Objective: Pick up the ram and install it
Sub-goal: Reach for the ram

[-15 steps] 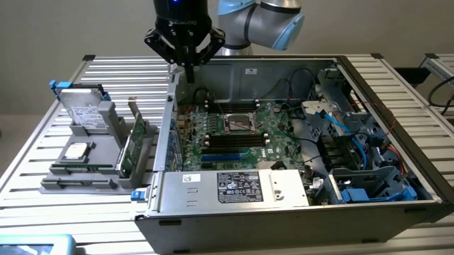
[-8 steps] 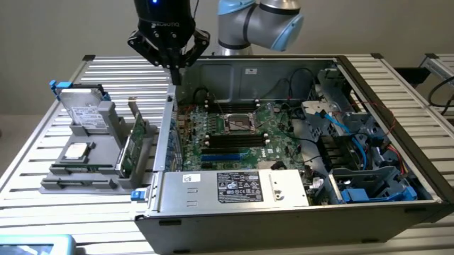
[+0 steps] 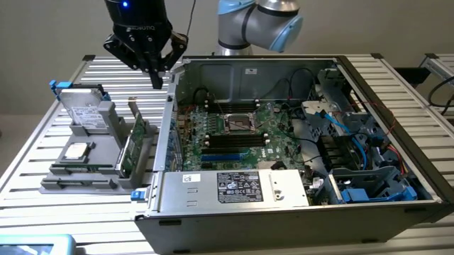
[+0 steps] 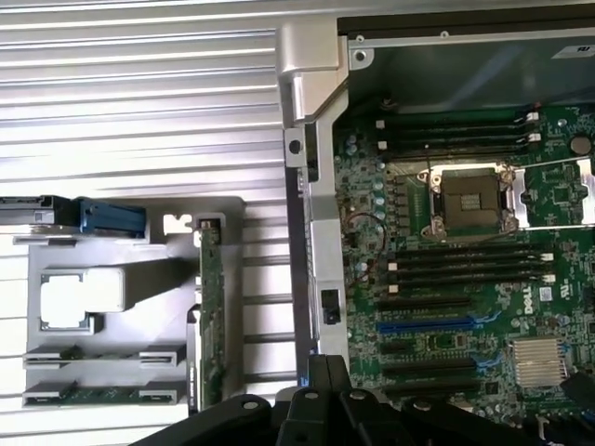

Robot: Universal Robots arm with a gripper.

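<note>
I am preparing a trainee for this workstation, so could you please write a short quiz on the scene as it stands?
1. True or false: the fingers are shut on the ram.
2. Where does the ram lie? A) in the motherboard's slots; B) flat in the gray holder; C) on top of the power supply.
3. Which green part stands on edge in the holder, on the side nearest the computer case?
Key: 1 false, the fingers are shut and hold nothing; 2 B; 3 the expansion card.
</note>
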